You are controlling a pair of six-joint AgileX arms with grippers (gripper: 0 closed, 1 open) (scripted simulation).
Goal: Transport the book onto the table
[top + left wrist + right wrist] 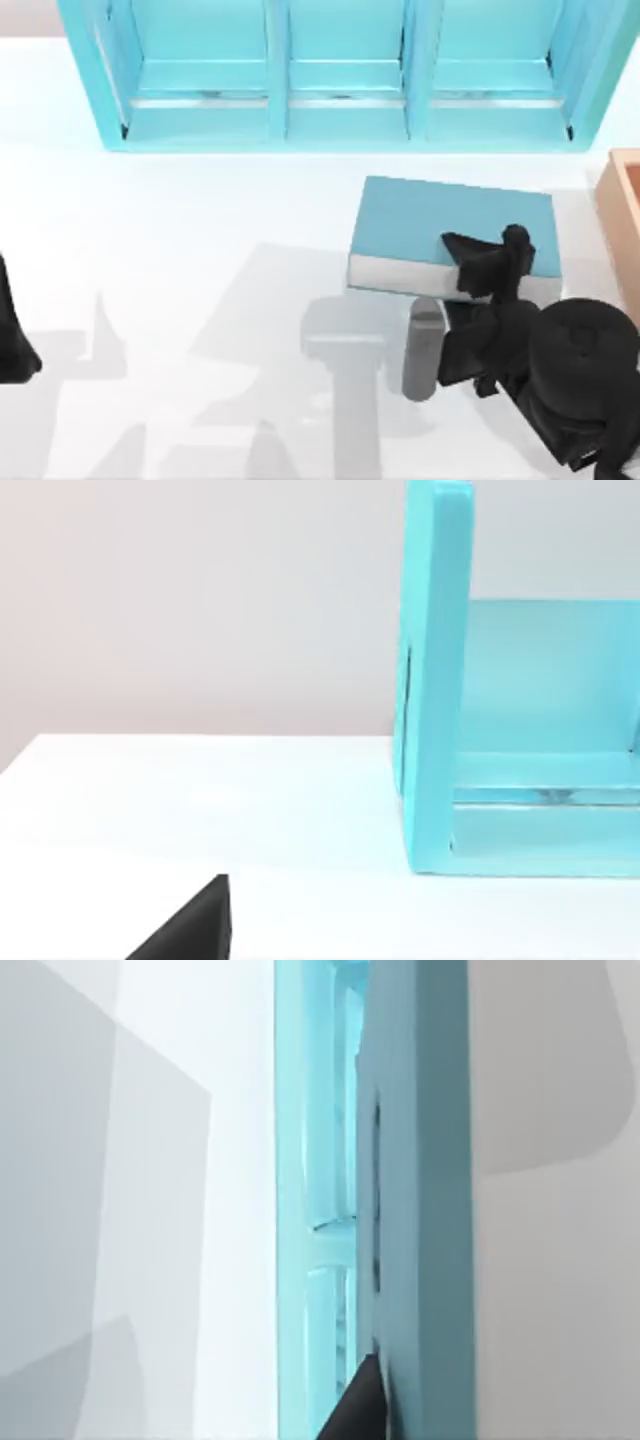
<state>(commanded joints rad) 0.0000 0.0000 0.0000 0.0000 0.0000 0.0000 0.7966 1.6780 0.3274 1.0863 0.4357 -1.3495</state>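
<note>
Nearest me on the right side of the table, my right gripper is clamped on the near edge of the book, one finger lying across its blue cover. At the left edge my left arm sits parked; I cannot tell how its fingers stand. Beyond the book stands the shelf, with a box at the right edge

No readable text anywhere that I can spot.
The book cover is plain blue, and the shelf unit behind it has no labels or numbers.
</note>
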